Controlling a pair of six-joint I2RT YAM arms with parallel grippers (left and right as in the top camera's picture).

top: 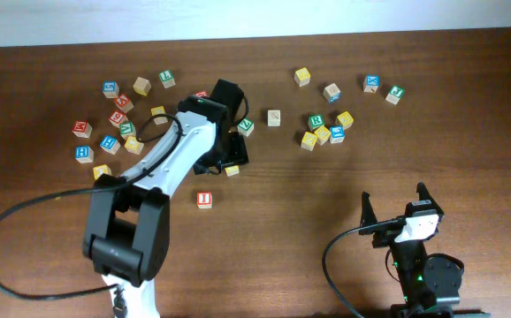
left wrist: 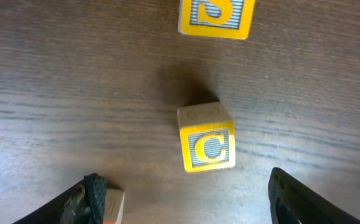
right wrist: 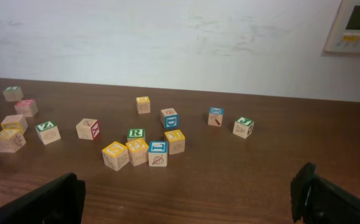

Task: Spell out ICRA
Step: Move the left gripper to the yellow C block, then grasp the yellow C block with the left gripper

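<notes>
My left gripper (left wrist: 186, 190) has its fingers spread wide and grips nothing. The yellow C cube (left wrist: 207, 140) stands on the table (left wrist: 55, 93) just ahead of the gap and touches neither finger. From overhead I see the red I cube (top: 204, 200) by itself on bare wood near the C. The green R cube (right wrist: 136, 134) sits in the right-hand cluster of cubes. My right gripper (right wrist: 186, 199) is fully spread and empty. I cannot make out the A.

Yellow C cube (left wrist: 208, 138) lies near red I cube (top: 204, 200), not touching.
</notes>
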